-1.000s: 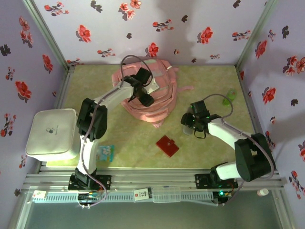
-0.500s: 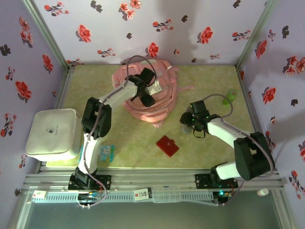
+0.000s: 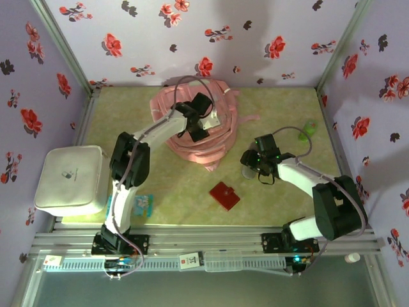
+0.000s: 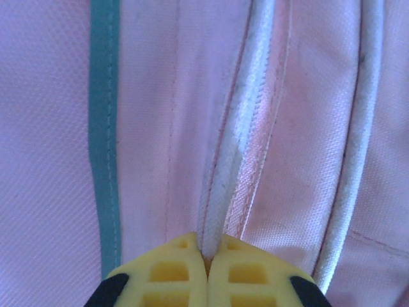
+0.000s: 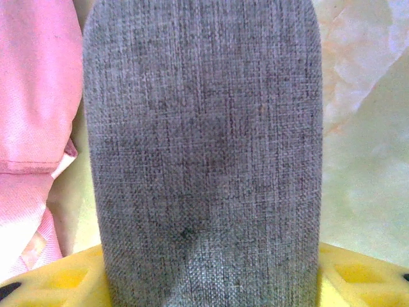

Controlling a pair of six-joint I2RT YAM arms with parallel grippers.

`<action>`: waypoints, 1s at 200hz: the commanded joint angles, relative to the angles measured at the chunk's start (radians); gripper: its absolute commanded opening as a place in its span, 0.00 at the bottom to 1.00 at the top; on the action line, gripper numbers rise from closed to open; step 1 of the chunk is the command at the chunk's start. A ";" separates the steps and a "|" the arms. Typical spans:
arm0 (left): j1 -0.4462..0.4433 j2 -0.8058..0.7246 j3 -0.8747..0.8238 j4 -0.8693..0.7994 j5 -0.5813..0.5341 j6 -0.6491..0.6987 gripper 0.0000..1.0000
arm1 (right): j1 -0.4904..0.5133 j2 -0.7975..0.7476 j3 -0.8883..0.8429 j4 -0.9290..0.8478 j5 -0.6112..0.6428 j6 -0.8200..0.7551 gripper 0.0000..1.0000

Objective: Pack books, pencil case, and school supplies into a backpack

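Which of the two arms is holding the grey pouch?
The right tool: it clamps the grey pouch beside the backpack. The left tool is instead pinched shut on a white piping of that backpack.

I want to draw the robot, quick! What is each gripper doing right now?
Left gripper: shut, pinching a white seam of the backpack.
Right gripper: closed on the grey pouch, holding it.

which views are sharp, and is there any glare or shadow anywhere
Left wrist: pale pink fabric backpack sharp, weave visible, evenly lit. Right wrist: grey woven pouch crisp, table behind soft and bright. Top external: dark shadows on floral back wall.
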 commanded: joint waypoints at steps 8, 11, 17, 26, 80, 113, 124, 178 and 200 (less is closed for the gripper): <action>0.003 -0.140 -0.046 0.125 0.011 -0.046 0.00 | -0.009 -0.024 0.011 0.030 0.022 0.022 0.60; 0.003 -0.150 -0.051 0.131 0.014 -0.050 0.00 | -0.008 -0.025 0.011 0.032 0.021 0.022 0.60; 0.003 -0.165 -0.063 0.144 0.021 -0.059 0.00 | -0.009 -0.027 0.012 0.035 0.020 0.024 0.60; 0.003 -0.187 -0.072 0.158 0.030 -0.073 0.00 | -0.008 -0.030 0.014 0.038 0.015 0.026 0.60; -0.001 -0.317 -0.078 0.226 0.086 -0.254 0.00 | -0.009 -0.086 0.025 0.091 -0.037 0.012 0.61; -0.017 -0.381 -0.081 0.288 0.095 -0.338 0.00 | -0.009 -0.144 0.041 0.127 -0.058 -0.005 0.62; -0.020 -0.391 -0.080 0.302 0.094 -0.364 0.00 | -0.009 -0.152 0.051 0.157 -0.091 0.001 0.62; -0.028 -0.378 -0.027 0.324 0.079 -0.482 0.00 | 0.002 -0.003 0.178 0.293 -0.229 0.171 0.62; -0.028 -0.341 0.038 0.295 0.054 -0.541 0.00 | 0.006 0.141 0.270 0.356 -0.271 0.259 0.60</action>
